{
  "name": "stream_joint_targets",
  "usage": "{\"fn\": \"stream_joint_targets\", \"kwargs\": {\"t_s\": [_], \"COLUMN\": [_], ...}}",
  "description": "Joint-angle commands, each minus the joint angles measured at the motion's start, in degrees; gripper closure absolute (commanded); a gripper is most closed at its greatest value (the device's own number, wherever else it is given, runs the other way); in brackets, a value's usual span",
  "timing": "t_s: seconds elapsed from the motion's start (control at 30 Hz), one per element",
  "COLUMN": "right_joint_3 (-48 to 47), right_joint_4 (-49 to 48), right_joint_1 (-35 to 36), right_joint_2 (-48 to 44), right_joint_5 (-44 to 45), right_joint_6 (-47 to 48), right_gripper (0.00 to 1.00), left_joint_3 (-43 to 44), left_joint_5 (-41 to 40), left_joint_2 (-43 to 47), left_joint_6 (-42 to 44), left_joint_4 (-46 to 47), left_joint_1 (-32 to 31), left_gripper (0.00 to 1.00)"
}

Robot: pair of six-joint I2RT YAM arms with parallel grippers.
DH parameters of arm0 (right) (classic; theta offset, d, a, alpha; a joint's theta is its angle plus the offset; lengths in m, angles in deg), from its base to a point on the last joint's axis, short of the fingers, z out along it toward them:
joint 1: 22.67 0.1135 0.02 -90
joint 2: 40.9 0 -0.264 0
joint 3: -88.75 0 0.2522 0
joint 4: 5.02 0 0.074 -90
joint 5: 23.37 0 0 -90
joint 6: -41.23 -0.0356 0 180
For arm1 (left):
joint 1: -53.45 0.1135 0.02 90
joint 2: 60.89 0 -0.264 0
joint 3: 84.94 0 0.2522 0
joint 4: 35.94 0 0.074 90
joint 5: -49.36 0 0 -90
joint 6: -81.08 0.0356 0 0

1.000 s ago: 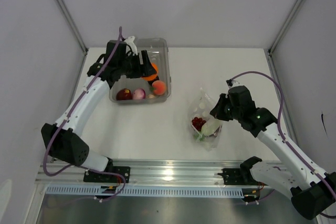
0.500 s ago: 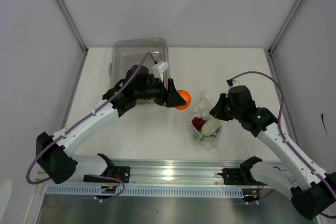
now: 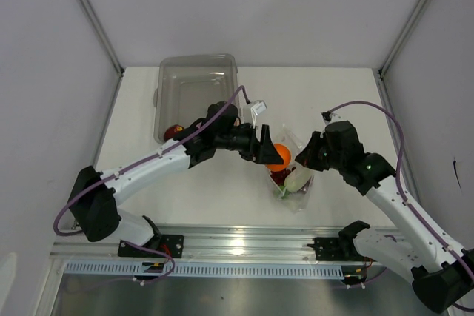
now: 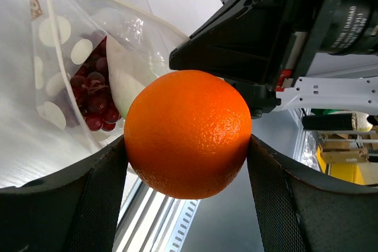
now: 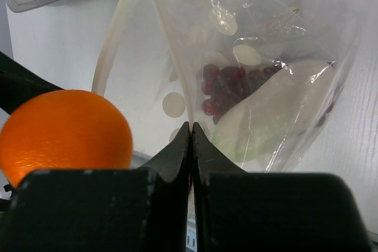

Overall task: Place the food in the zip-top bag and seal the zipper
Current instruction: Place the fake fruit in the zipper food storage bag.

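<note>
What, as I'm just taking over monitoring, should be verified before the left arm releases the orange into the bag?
1. The orange clamped between the left gripper fingers: ok.
2. The right gripper shut on the zip-top bag edge: ok.
3. Bag mouth wide enough for the orange: cannot tell.
4. Orange past the mouth edge: cannot tell.
5. The grapes and white piece inside the bag: ok.
6. The bin emptied: not ok, food remains.

The orange (image 4: 188, 134) has a bumpy skin with a soft shine. The left gripper (image 4: 188, 141) has black pads (image 4: 100, 205) with a rough, woven look. The zip-top bag (image 5: 260, 33) is thin, clear, shiny plastic, all crinkly. The counter (image 3: 333, 94) is white, smooth and dull.
</note>
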State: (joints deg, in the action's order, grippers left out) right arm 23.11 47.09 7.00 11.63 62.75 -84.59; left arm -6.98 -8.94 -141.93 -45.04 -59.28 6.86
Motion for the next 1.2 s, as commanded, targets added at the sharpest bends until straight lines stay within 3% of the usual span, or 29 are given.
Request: {"fn": "stream_joint_targets", "kwargs": {"t_s": [0.0, 0.53, 0.73, 0.83, 1.0, 1.17], "right_joint_3": [-2.3, -4.3, -4.3, -4.4, -4.4, -4.2], "right_joint_4": [0.5, 1.3, 1.2, 1.2, 1.5, 1.8], "right_joint_1": [0.4, 0.8, 1.0, 1.0, 1.0, 1.0], "right_joint_2": [-1.5, -2.5, -2.7, -2.7, -2.8, -3.1], "right_joint_5": [-0.1, -0.2, 0.2, 0.4, 0.5, 1.1], "right_joint_6": [-0.7, -1.1, -1.3, -1.4, -1.2, -0.9], "right_gripper": [1.0, 1.0, 1.0, 1.0, 1.0, 1.0], "left_joint_3": [3.9, 16.4, 19.4, 19.3, 19.7, 18.9], "left_joint_5": [-0.6, -16.7, -21.0, -21.7, -24.8, -26.3], "left_joint_2": [-1.8, -13.7, -15.9, -16.0, -14.9, -13.5], "left_joint_6": [-0.6, 4.3, 5.6, 5.7, 6.5, 7.4], "left_joint_4": [1.4, -16.6, -20.6, -20.8, -21.7, -21.3], "left_joint_1": [-2.0, -7.4, -8.6, -9.0, -9.8, -10.4], "left_gripper": [0.99, 0.98, 0.85, 0.64, 0.44, 0.35]}}
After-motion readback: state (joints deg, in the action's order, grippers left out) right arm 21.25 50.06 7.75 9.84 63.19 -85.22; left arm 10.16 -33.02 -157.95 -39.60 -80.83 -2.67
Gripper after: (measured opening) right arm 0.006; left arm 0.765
